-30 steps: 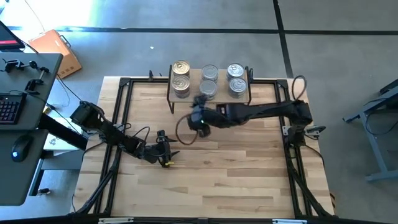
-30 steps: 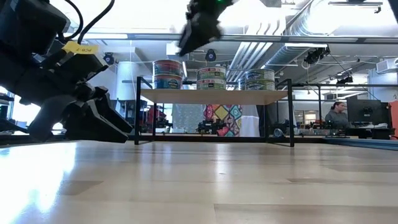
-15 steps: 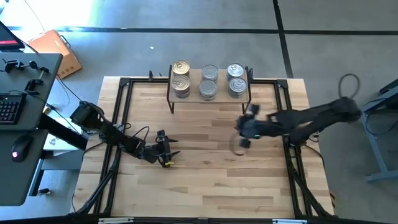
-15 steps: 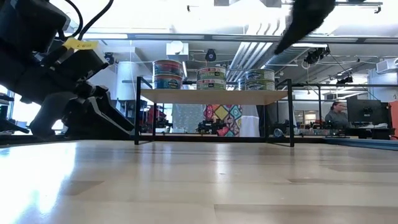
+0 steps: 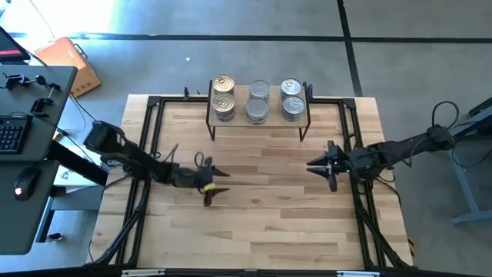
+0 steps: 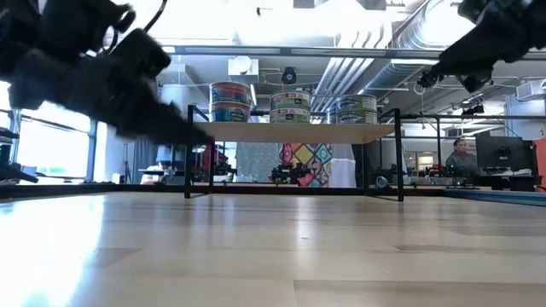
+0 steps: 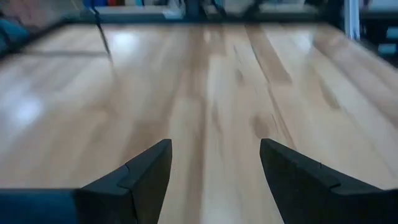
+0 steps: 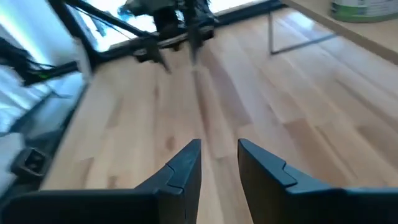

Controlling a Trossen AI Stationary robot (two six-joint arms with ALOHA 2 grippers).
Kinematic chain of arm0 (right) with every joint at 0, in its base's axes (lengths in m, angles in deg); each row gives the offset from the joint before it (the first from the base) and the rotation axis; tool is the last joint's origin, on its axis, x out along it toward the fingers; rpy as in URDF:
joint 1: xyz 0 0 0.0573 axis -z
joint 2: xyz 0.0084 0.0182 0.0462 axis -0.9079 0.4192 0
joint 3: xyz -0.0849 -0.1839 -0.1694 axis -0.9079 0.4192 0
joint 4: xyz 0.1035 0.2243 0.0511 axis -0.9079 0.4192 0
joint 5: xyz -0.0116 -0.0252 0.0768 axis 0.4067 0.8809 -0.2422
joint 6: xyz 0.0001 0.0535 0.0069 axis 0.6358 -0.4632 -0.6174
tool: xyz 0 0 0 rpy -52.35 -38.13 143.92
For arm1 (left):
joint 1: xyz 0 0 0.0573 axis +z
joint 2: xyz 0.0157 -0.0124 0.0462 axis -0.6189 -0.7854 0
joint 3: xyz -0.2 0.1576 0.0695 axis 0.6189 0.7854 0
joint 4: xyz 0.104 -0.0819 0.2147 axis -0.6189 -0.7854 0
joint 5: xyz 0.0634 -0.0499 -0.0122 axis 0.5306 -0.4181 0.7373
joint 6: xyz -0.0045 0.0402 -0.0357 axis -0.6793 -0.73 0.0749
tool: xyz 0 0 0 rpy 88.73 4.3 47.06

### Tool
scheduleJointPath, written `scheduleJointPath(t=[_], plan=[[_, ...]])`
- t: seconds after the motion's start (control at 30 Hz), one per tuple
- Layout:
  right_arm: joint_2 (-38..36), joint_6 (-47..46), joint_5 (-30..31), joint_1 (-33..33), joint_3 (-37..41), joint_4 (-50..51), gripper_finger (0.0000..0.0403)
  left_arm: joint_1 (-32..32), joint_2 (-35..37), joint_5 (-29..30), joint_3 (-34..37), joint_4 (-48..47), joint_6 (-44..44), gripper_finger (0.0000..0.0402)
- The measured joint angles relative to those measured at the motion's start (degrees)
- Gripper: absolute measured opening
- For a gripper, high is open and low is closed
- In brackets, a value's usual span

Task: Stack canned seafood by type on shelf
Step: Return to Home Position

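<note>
Six tin lids [image 5: 258, 91] on shelf [image 5: 273, 115], labels unreadable; left fingers [image 7: 137, 177] wide, right fingers [image 8: 180, 173] barely parted, both empty.

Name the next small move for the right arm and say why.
Likely pull the right gripper back toward the right edge of the table and park it: it is open and empty, the cans all stand stacked on the shelf, and the left gripper is empty too.

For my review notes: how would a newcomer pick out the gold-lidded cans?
Look to the far edge of the table, where the shelf stands. Tins sit in three groups along it; the gold-lidded cans are the group at the left-arm end, and their neighbours are silver-lidded.
</note>
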Motion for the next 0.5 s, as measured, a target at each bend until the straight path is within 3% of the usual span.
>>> scheduleJointPath(t=[0.2,0.5], plan=[[-7.17,2.06,-4.68,0.00,7.94,-8.01,0.0096,6.26,15.26,-5.30,-0.02,-5.07,-4.92,0.0239],[-12.87,6.77,-9.10,0.08,17.15,-20.62,0.0096,10.95,42.11,-6.83,-0.02,-32.67,-4.89,0.0239]])
